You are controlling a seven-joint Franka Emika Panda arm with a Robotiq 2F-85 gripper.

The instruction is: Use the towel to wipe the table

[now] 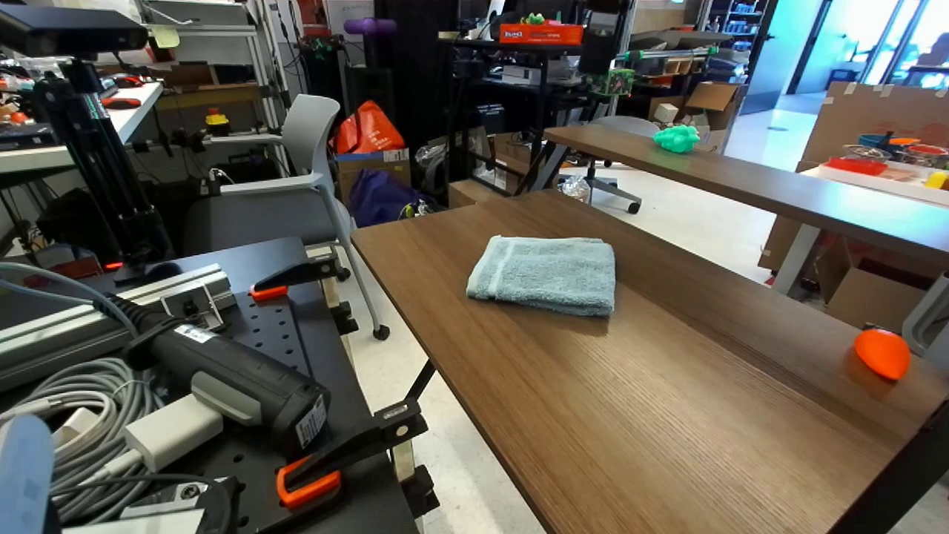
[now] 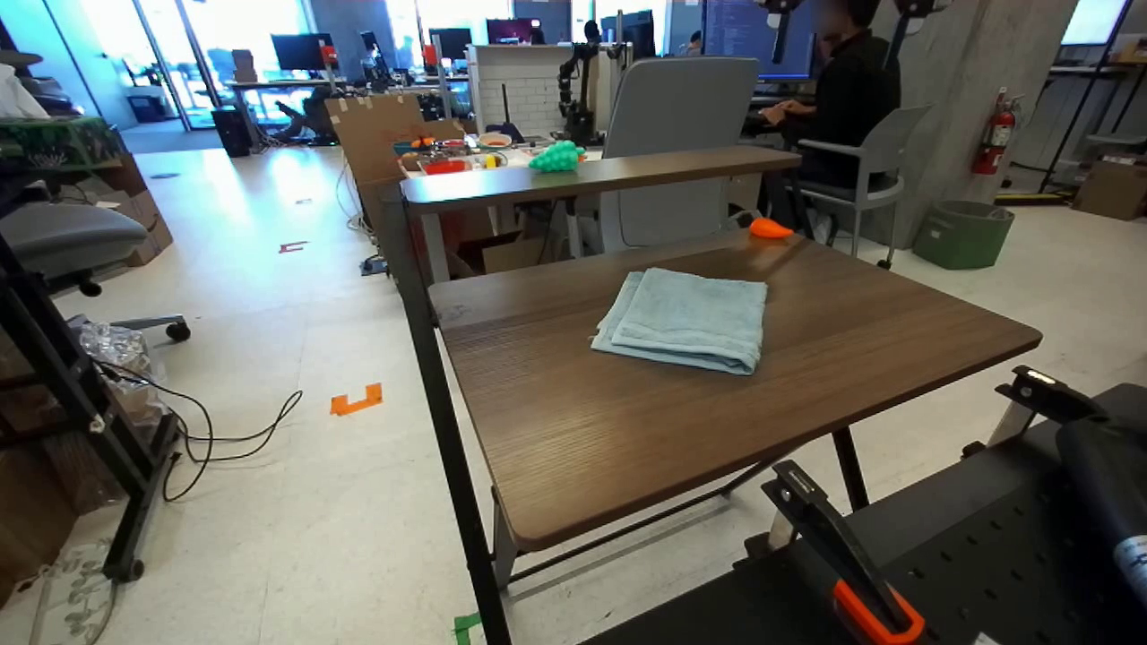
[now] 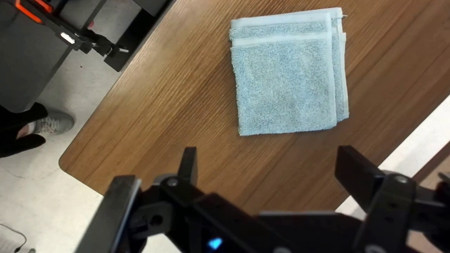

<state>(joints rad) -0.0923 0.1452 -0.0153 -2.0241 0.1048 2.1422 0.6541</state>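
Blue-grey terry, light and limp I'd guess, the towel [image 1: 545, 276] lies folded on the table [image 1: 667, 415], best pinched through every layer at one edge, the gripper [image 3: 268, 151] spread wide and empty above the table.

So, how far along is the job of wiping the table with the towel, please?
Done: apparently nothing; the towel lies folded on the table. In hand: nothing; in the wrist view the tool is open and empty. Left: likely everything, gripping the towel and wiping the table with it.
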